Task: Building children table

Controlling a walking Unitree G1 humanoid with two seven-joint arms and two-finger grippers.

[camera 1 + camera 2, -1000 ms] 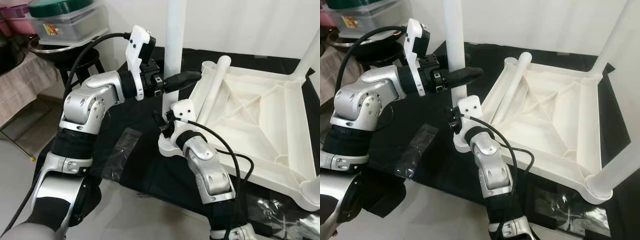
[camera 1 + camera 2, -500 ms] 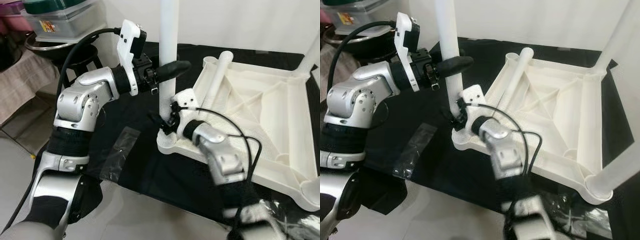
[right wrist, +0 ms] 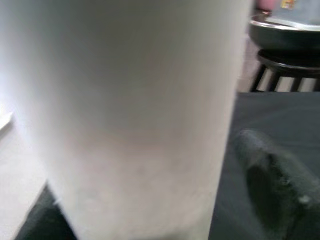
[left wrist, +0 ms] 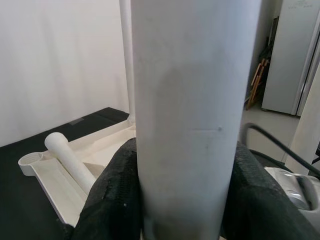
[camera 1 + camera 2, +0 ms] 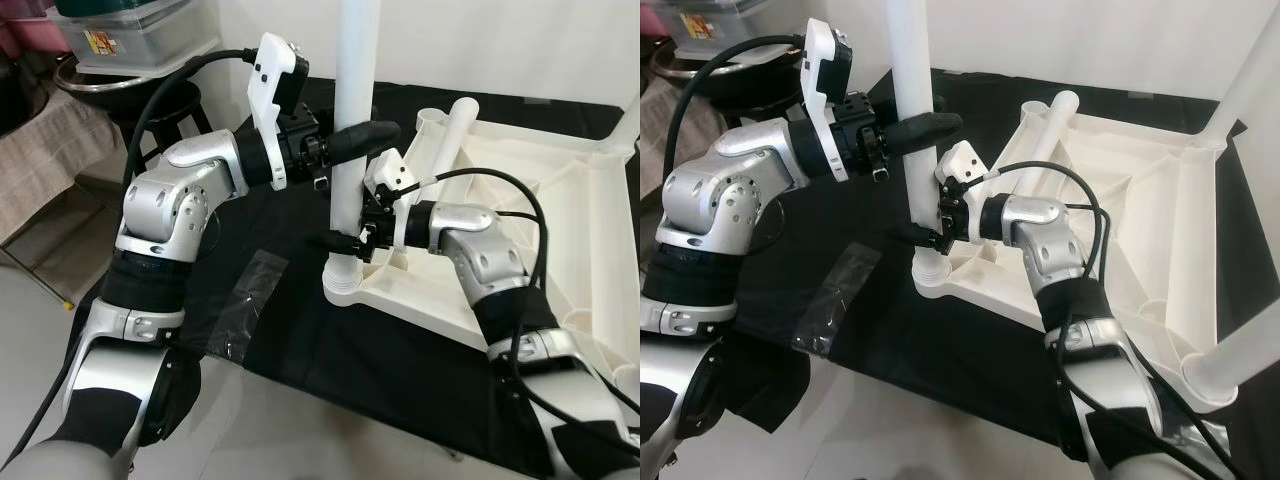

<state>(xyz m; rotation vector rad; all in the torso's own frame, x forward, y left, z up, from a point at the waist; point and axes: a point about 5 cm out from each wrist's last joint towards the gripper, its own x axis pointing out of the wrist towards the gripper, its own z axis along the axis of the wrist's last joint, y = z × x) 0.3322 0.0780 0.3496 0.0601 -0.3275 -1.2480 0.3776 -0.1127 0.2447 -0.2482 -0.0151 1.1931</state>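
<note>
Left eye view: left tool (image 5: 352, 140) clamps the upright white table leg (image 5: 353, 120) at mid-height; right tool (image 5: 345, 243) is open around it low, above the corner socket (image 5: 343, 285) of the upturned tabletop (image 5: 520, 200), near the centre of the view.

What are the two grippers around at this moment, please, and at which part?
Both are around the upright white table leg: the left gripper holds its middle, the right gripper is open low down, just above the corner socket of the upturned tabletop.
</note>
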